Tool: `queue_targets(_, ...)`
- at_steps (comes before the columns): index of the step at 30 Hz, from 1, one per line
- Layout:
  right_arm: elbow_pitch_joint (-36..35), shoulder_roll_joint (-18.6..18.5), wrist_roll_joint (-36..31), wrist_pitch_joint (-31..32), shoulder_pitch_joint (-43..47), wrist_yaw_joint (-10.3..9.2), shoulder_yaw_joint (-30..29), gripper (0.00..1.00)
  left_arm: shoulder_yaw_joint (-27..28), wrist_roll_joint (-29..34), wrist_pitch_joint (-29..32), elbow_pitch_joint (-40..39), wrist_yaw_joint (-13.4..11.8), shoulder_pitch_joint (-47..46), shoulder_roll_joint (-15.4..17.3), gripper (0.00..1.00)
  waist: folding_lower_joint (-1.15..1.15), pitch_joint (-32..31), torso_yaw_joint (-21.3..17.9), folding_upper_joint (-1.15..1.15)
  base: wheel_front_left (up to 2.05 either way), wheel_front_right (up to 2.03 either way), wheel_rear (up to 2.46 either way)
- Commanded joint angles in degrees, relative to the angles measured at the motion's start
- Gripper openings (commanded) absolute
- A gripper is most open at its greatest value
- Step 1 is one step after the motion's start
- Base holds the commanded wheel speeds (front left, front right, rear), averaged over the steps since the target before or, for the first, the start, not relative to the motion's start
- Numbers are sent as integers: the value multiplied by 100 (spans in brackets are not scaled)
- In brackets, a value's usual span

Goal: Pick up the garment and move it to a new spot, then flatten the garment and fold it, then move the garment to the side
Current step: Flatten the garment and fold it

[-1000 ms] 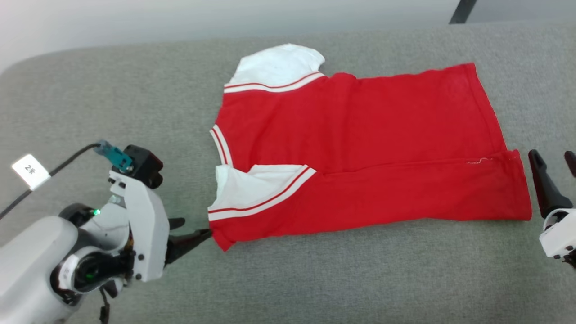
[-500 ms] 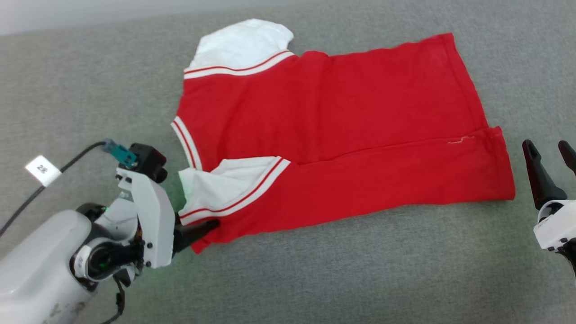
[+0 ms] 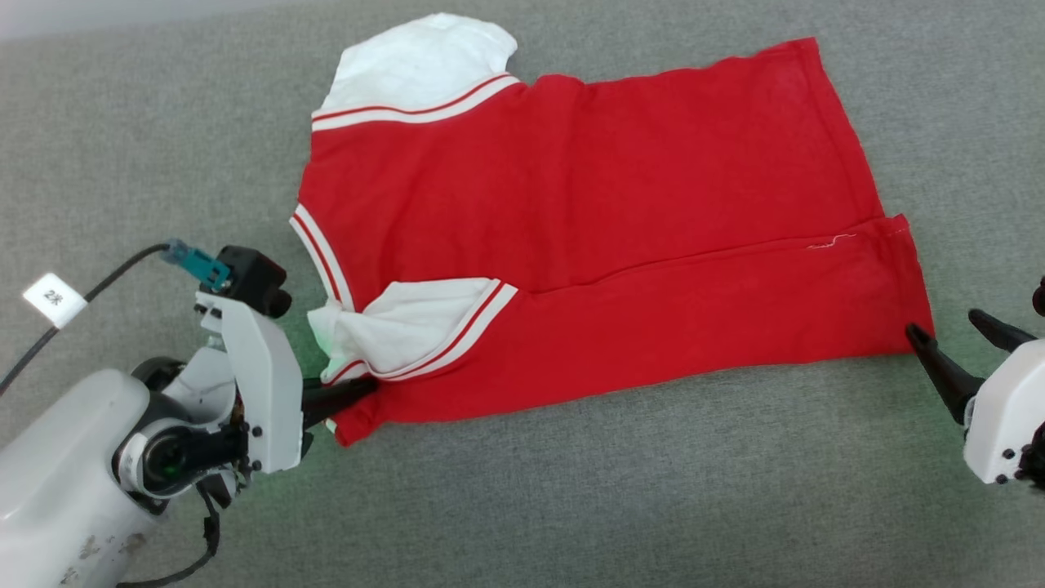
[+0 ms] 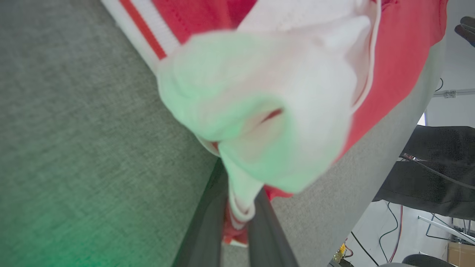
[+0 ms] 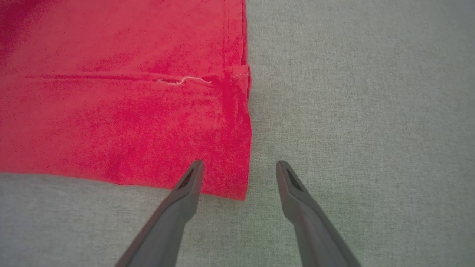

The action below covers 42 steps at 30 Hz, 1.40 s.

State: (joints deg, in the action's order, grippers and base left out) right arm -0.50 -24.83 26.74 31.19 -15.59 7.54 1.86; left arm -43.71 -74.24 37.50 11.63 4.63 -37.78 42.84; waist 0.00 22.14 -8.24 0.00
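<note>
The garment (image 3: pixel 588 204), a red shirt with white sleeves and striped trim, lies spread on the grey surface, its near side folded over lengthwise. My left gripper (image 3: pixel 367 385) is shut on the near sleeve's lower corner, and the white sleeve (image 3: pixel 392 331) bunches up beside it. In the left wrist view the two fingers pinch cloth (image 4: pixel 237 215) below the puffed sleeve (image 4: pixel 259 92). My right gripper (image 3: pixel 943 322) is open at the hem's near right corner. In the right wrist view its fingertips (image 5: pixel 239 163) straddle that corner of the red cloth (image 5: pixel 111 111).
The grey padded surface (image 3: pixel 571 490) extends well around the shirt on all sides. A black cable with a white tag (image 3: pixel 53 298) trails off my left wrist. Beyond the surface's edge, the left wrist view shows dark furniture and cables (image 4: pixel 438 167).
The head camera tilted, shifting the picture. My left gripper pushed onto the sleeve corner and closed, bunching the sleeve. My right gripper swung in to the hem corner.
</note>
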Motion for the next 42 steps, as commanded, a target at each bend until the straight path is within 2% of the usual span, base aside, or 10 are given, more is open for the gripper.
queue_targets(1,-52,-146,9,376,-112,-10,90,100,-294,82,102,68,19,201,-163,0,0,76,43,0,0,0,0)
queue_targets(7,147,-204,311,1500,-571,-10,330,100,-279,182,13,14,70,2,-297,0,0,228,122,0,0,0,0)
queue_targets(13,784,-291,359,1843,-806,-12,291,100,-321,256,-38,-3,145,-188,-447,0,0,343,295,0,0,0,0)
queue_targets(14,853,-297,383,1829,-813,-13,279,50,-326,264,-49,19,156,-217,-473,0,0,349,319,0,0,0,0)
queue_targets(16,950,-271,443,1829,-794,-14,249,0,-329,283,-96,62,167,-249,-521,0,0,346,344,0,0,0,0)
queue_targets(21,942,-302,616,1780,-643,-12,266,0,-287,285,-295,110,209,-197,-528,0,0,230,350,0,0,0,0)
queue_targets(31,673,-516,774,1777,-293,-12,143,0,-222,246,-772,-379,259,405,-155,0,0,-195,346,0,0,0,0)
queue_targets(37,500,-564,986,1832,-31,-11,26,0,-172,99,-888,-1119,109,875,171,0,0,-344,331,0,0,0,0)
queue_targets(42,343,-600,1111,1863,217,-11,-122,0,-145,95,-1041,-1678,-109,1266,428,0,0,-397,350,0,0,0,0)
